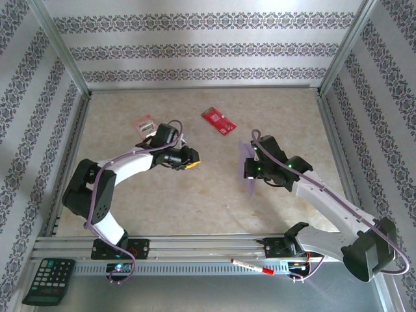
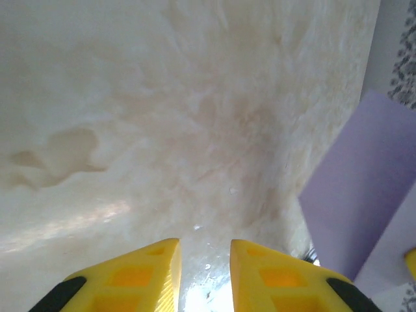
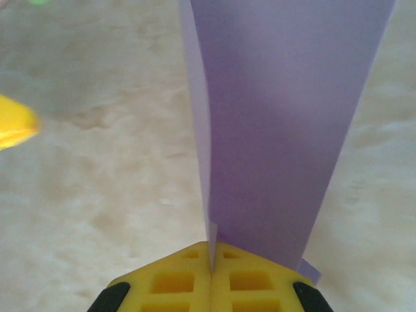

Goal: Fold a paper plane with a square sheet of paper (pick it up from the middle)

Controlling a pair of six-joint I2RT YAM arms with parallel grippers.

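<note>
Pinched in the right jaws, shut tight on its near end: a lilac sheet of paper, folded into two layers side by side (a thin slit between them along the left edge). Stretches ahead of the yellow fingertips, plain and unmarked, over the mottled desk. From above, reads as a narrow lilac sliver turned on edge, just in front of the right arm, a little right of the desk's middle. Touching the desk at its far edge or hanging over it: cannot tell.

Well apart to the left: the left jaws, parted by a narrow gap, with nothing between them but bare desk beyond. Face the sheet across the open middle, with a slanted lilac panel of it at the right side of the left wrist view. Carried by the left arm, bent in a curve from its base.

Farther back on the desk: a red card, flat and skewed, behind and between the two wrists; a pink-red packet just behind the left arm's wrist. At the near edge, off the desk: a dark calculator by the left corner, and a red-tipped marker on the rail near the right arm's base. All round, walls with grey patterned stripes.
</note>
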